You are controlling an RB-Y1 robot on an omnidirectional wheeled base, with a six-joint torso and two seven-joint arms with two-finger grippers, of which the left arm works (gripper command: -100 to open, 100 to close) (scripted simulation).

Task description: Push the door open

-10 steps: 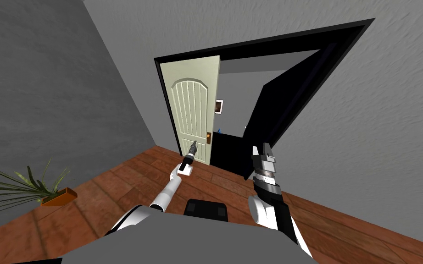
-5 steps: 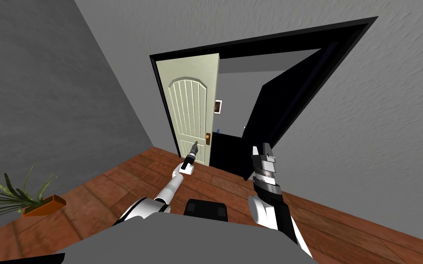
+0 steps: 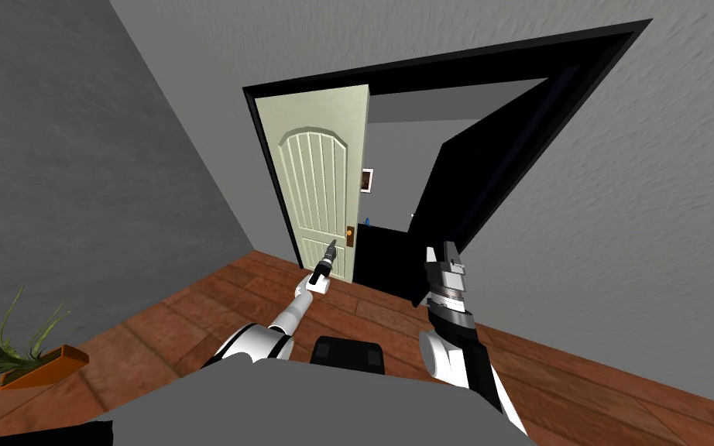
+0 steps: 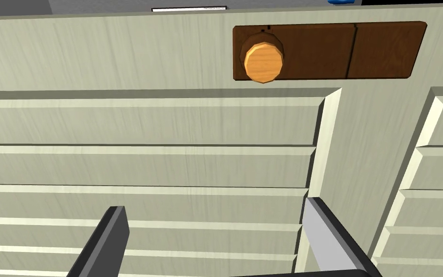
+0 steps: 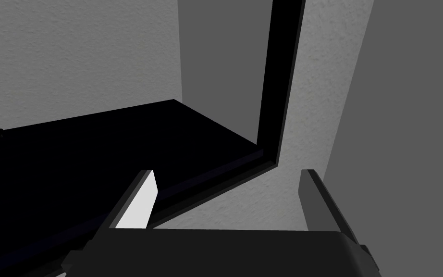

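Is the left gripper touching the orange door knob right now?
Apart. The left wrist view shows the orange door knob well clear of the open left gripper, which points at the door panel.

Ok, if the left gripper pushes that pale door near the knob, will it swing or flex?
The door stands ajar, so probably unlatched and free to swing. Its raised panels look rigid; flexing seems unlikely. The left gripper is near the knob, far from the hinge side: good leverage, likely.
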